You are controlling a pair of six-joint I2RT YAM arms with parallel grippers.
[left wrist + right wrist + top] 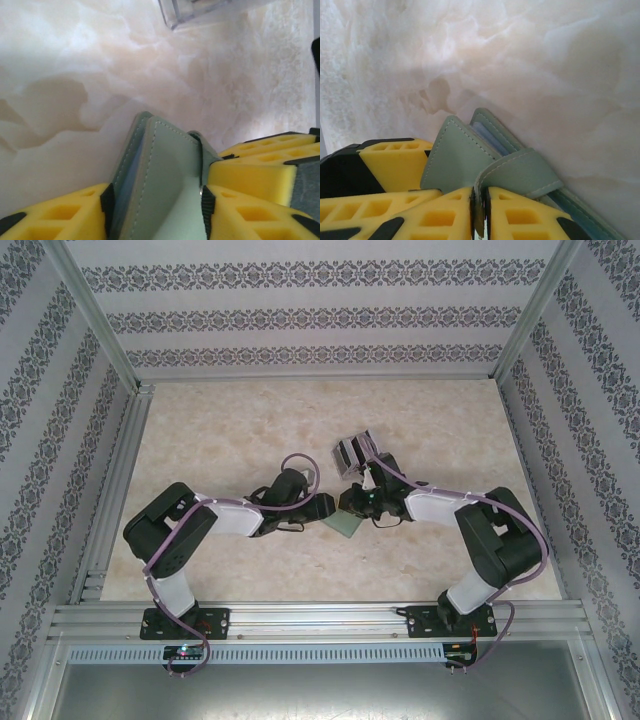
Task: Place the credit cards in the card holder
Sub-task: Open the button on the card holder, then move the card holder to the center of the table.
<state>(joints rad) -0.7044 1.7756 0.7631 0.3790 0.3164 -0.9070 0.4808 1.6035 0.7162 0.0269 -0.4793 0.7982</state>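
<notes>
Top external view shows the card holder [344, 526] mid-table, between the arms. The left gripper [156, 210] is clenched on its pale green body, and the right gripper [479, 212] pinches its strap [520, 172]. A clear box [352, 452] stands just on the far side.

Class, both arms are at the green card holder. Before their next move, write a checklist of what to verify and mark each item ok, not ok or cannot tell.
1. The left gripper grips the pale green, stitched folding card holder between its yellow foam fingers: ok.
2. The right gripper is shut on the holder's closing strap: ok.
3. Inner pockets are exposed for loading: not ok, as the flaps are only slightly parted.
4. Where the dark credit cards lie: cannot tell.
5. The clear plastic box stands apart from the holder: ok.
</notes>
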